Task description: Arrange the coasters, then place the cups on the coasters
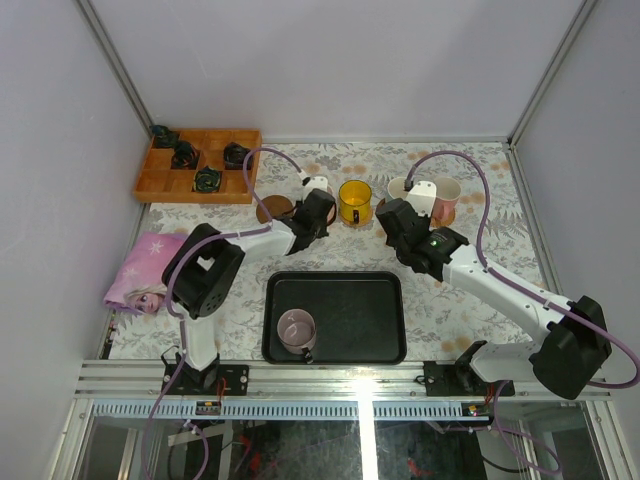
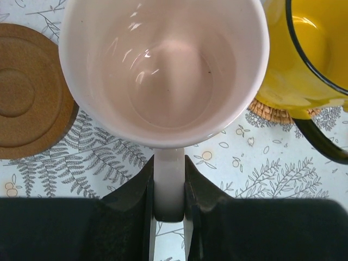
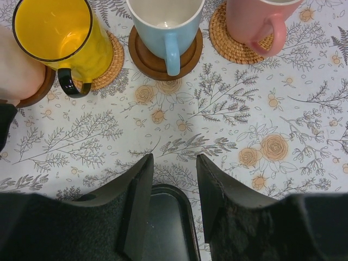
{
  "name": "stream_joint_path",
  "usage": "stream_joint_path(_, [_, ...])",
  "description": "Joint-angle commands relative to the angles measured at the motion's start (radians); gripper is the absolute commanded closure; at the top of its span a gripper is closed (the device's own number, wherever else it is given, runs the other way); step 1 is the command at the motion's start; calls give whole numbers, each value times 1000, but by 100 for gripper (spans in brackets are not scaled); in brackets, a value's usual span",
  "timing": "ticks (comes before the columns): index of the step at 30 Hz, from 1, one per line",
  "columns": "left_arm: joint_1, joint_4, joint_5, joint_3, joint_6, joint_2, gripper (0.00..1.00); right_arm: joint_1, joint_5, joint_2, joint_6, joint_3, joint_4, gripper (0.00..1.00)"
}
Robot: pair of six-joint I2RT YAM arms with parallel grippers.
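Note:
My left gripper (image 2: pixel 169 163) is shut on the handle of the white cup (image 2: pixel 163 70), between a bare wooden coaster (image 2: pixel 27 92) and the yellow cup (image 2: pixel 310 54). In the right wrist view a brown coaster's edge (image 3: pixel 37 93) shows under that white cup (image 3: pixel 16 68); I cannot tell whether it rests on it. The yellow cup stands on a woven coaster (image 3: pixel 109 65), the blue-handled cup (image 3: pixel 163 22) on a wooden coaster (image 3: pixel 187 54), and the pink cup (image 3: pixel 261 22) on a woven coaster (image 3: pixel 228 38). My right gripper (image 3: pixel 174 163) hangs open and empty above the tray's corner. A mauve cup (image 1: pixel 297 330) sits in the tray.
The black tray (image 1: pixel 360 320) lies in front of the arms. A wooden box (image 1: pixel 160 185) holding small black objects stands at the back left. A pink printed cloth (image 1: pixel 148 270) lies at the left edge. Frame posts and walls close in the table.

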Motion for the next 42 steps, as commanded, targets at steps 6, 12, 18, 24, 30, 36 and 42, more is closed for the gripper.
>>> stream_joint_path(6, [-21, -42, -135, 6, -24, -25, 97, -7, -11, -19, 12, 17, 36, 55])
stream_joint_path(12, [-22, -69, -197, 40, -14, 6, 97, -7, -12, -19, 7, 17, 34, 55])
stream_joint_path(18, [-21, -60, -176, 60, 4, 27, 96, -7, -9, -19, 3, 19, 35, 55])
stream_joint_path(24, [-20, -58, -139, 73, 5, 54, 96, -7, -11, -8, 4, 25, 33, 55])
stream_joint_path(30, [-17, -81, -130, 84, -9, 70, 96, -7, -12, 0, 1, 35, 25, 55])
stream_joint_path(36, [-17, -98, -126, 62, -23, 48, 91, -7, -14, 0, 3, 36, 25, 54])
stream_joint_path(42, [-17, -123, -141, 49, -38, 32, 48, -8, -22, 10, 1, 41, 30, 54])
